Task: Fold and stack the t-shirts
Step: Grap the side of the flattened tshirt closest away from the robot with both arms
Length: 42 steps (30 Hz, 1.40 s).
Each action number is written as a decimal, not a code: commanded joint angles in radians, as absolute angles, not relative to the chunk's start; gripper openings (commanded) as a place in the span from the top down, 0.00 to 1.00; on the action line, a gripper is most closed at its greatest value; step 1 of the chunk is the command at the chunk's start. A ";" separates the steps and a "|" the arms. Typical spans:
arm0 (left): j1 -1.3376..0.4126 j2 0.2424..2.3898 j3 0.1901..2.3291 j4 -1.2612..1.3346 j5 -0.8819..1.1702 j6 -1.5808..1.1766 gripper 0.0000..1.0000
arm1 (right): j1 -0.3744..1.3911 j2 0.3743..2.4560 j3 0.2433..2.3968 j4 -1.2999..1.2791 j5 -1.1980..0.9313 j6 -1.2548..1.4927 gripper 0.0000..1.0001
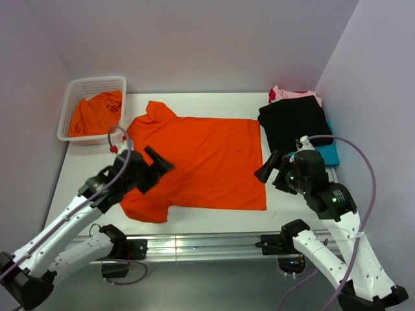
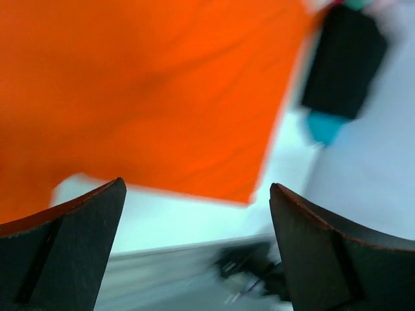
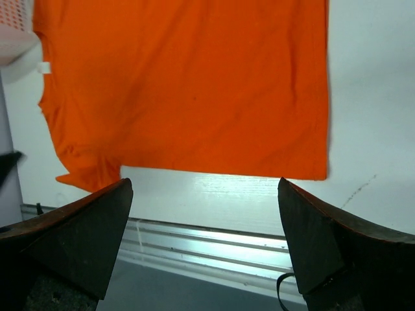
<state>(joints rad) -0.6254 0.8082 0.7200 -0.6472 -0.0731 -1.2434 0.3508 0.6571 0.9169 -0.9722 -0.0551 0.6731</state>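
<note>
A bright orange t-shirt [image 1: 201, 162] lies spread flat on the white table, collar to the left; it also shows in the left wrist view [image 2: 142, 91] and the right wrist view [image 3: 188, 84]. A stack of folded shirts stands at the back right: black [image 1: 295, 123] on top, pink [image 1: 292, 92] and teal [image 1: 327, 154] edges beneath. More orange shirts [image 1: 96, 113] lie crumpled in the basket. My left gripper [image 1: 159, 163] is open and empty above the shirt's left side. My right gripper [image 1: 267, 170] is open and empty at the shirt's right edge.
A white mesh basket [image 1: 71, 97] stands at the back left corner. A metal rail [image 1: 201, 245] runs along the table's near edge. Walls close in on the left, back and right.
</note>
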 commanded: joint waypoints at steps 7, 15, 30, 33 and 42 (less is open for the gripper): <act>-0.632 1.153 0.791 -0.895 -0.246 -1.218 0.21 | 0.345 0.680 0.977 -1.014 -0.002 0.684 0.00; -0.681 0.945 0.666 -1.244 -0.170 -1.541 0.31 | 0.345 0.657 0.907 -1.019 0.011 0.713 0.00; -0.698 1.023 0.641 -1.258 -0.212 -1.693 0.36 | 0.345 0.675 0.873 -0.989 -0.031 0.673 0.01; -0.698 1.048 0.655 -1.253 -0.238 -1.710 0.37 | 0.345 0.676 0.870 -0.988 -0.031 0.666 0.01; -0.698 1.115 0.701 -1.131 -0.307 -1.675 0.41 | 0.345 0.684 0.890 -1.009 -0.020 0.647 0.01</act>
<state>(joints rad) -0.6945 1.1126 0.6460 -1.1732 -0.2424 -1.6699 0.3496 0.6765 0.8745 -1.0176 -0.0341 0.6704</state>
